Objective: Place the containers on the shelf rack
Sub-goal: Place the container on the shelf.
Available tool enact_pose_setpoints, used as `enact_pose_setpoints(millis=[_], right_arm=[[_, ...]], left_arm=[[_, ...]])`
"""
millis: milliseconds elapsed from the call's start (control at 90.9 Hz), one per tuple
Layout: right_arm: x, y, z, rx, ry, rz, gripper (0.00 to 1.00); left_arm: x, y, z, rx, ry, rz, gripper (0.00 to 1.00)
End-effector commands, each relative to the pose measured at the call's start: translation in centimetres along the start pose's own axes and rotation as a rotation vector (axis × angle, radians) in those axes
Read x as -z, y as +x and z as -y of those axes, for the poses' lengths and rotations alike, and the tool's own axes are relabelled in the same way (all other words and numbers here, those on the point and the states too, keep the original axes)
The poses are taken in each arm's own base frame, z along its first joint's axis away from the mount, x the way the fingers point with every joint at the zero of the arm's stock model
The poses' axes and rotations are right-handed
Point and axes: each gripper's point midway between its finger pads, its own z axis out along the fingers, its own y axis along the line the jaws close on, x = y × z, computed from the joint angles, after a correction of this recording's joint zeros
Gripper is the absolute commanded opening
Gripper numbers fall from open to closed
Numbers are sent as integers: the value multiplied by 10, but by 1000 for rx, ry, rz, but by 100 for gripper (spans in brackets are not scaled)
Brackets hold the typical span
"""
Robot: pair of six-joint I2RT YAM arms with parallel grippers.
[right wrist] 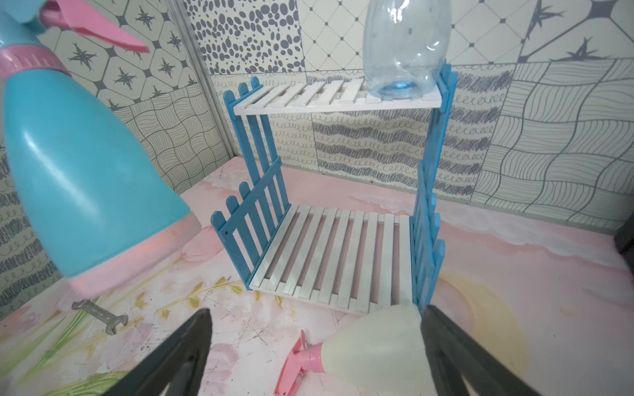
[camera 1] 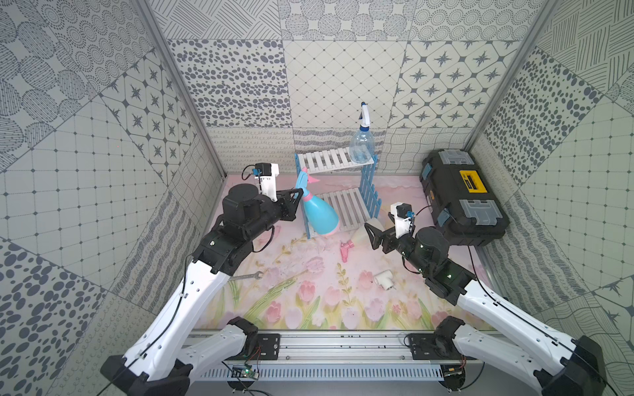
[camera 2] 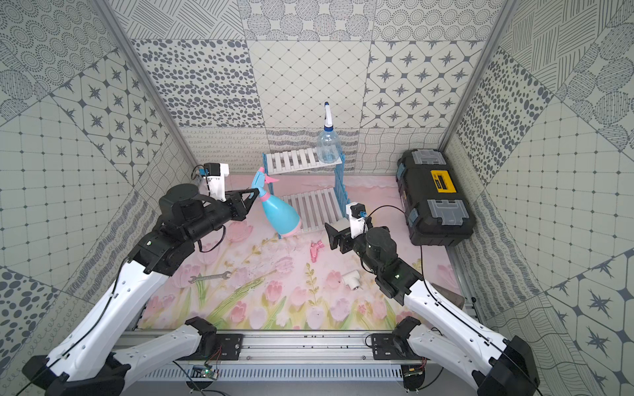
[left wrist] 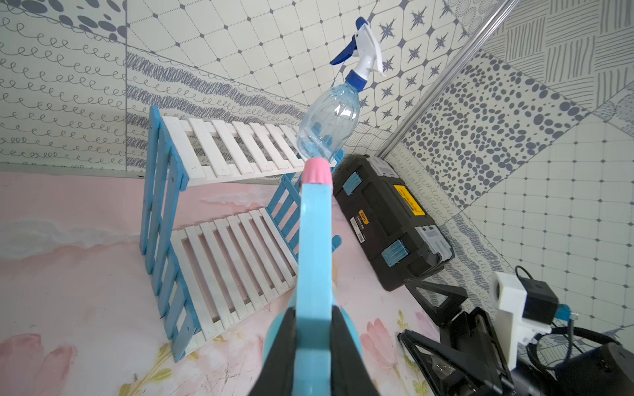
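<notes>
On the pink, flower-printed tabletop (camera 1: 308, 301), nearest, a cream, cone-bodied plastic spray bottle with a pink trigger (right wrist: 374, 349) lies on its side just before the rack, and the right fingers (right wrist: 171, 353) are spread wide over it, grasping nothing. Further in, the left fingers (left wrist: 343, 349) are clenched on the slim head of a glossy light blue, cone-bodied spray bottle with a pink collar (camera 1: 320, 214). It is held tilted off the tabletop, just beside the left front of the small two-tier shelf rack of white slats and blue picket-fence frames (camera 1: 346, 205). Placing this bottle is judged to be the step in hand: it must next be righted and lowered squarely onto free slats, since smooth plastic over gaps could tip. Farthest, a clear ribbed spray bottle with a blue-and-white trigger (camera 1: 362, 144) stands upright at the top shelf's right end.
</notes>
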Motion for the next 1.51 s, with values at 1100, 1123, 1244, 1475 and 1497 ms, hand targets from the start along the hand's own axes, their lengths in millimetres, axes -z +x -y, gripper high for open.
enact_pose_setpoints(millis=[1100,1123,1244,1475,1497], right_arm=[[-11,39,11,-147,45,-86,97],[-12,40,12,-149,45,-88,97],[-12,43,12,-162,47,-92,97],[-16,50,11,-175,43,-111,97],[-17,51,11,-177,42,-115,97]], left_arm=[[-118,-159,-16,-345,-625,285,0],[-120,-159,-17,-350,-629,282,0],[-132,-154,-22,-367,-652,270,0],[-147,-142,-28,-365,-657,239,0],[-148,-141,-28,-363,-655,235,0]])
